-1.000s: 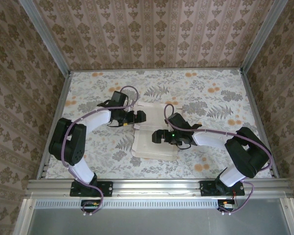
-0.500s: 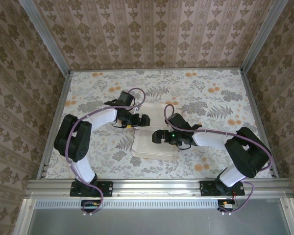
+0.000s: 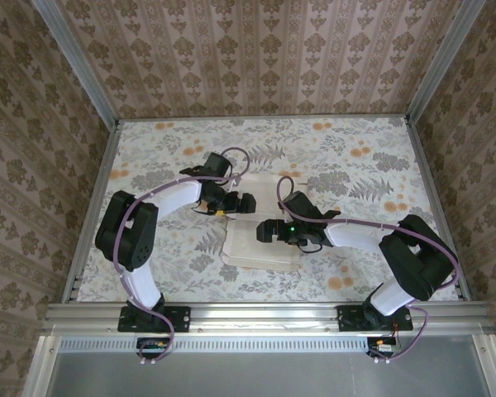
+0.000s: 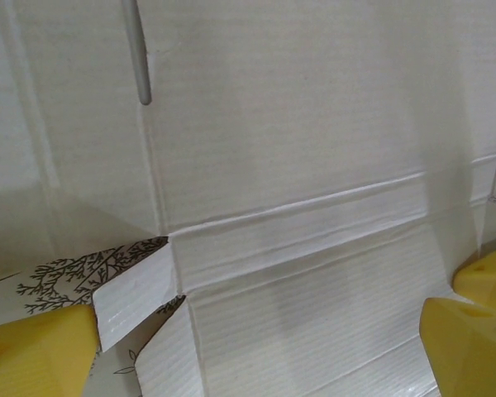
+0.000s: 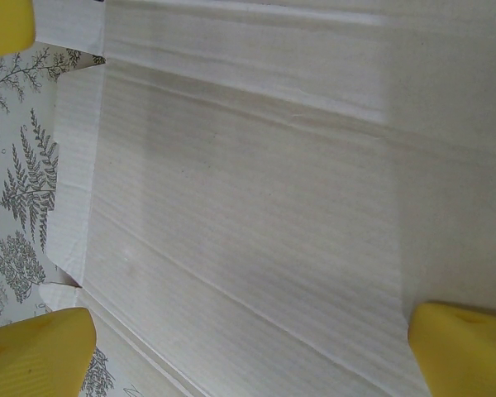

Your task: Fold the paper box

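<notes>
The paper box lies unfolded in the middle of the table, its pale whitish inner side up, with creases and flaps showing. My left gripper hangs open over the sheet's far part. In the left wrist view the creased paper box lies under the gripper, and a small corner flap sticks out at the left. My right gripper is open over the sheet's middle. In the right wrist view the paper box lies flat below the gripper. Nothing sits between either pair of fingers.
The table has a fern-and-flower cover. Patterned walls close it in on three sides, and a metal rail runs along the near edge. A narrow slit in the card shows in the left wrist view.
My left arm has moved slightly right, carrying its gripper a little further over the sheet's far part. The right arm and the sheet have stayed where they were.
</notes>
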Robot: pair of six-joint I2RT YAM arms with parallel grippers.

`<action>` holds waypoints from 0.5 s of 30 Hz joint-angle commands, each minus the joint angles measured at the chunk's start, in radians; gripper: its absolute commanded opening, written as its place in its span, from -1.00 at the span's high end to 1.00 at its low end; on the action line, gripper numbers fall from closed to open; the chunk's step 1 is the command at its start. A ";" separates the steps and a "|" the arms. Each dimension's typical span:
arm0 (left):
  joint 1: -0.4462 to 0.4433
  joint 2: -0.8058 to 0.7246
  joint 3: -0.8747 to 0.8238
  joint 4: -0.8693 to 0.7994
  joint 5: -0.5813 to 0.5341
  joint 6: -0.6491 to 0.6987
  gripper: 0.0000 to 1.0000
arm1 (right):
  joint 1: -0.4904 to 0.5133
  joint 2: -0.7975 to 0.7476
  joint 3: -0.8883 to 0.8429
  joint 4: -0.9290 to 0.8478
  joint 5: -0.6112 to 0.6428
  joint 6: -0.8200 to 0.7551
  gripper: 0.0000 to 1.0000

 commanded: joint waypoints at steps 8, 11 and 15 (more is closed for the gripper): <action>-0.007 -0.014 0.014 0.032 0.105 -0.013 -0.80 | 0.006 0.015 -0.026 -0.032 0.030 0.005 -1.00; -0.010 -0.008 0.007 0.048 0.124 -0.024 -0.75 | 0.006 0.017 -0.027 -0.029 0.031 0.006 -1.00; -0.020 0.003 -0.001 0.070 0.132 -0.036 -0.73 | 0.006 0.019 -0.030 -0.023 0.031 0.008 -1.00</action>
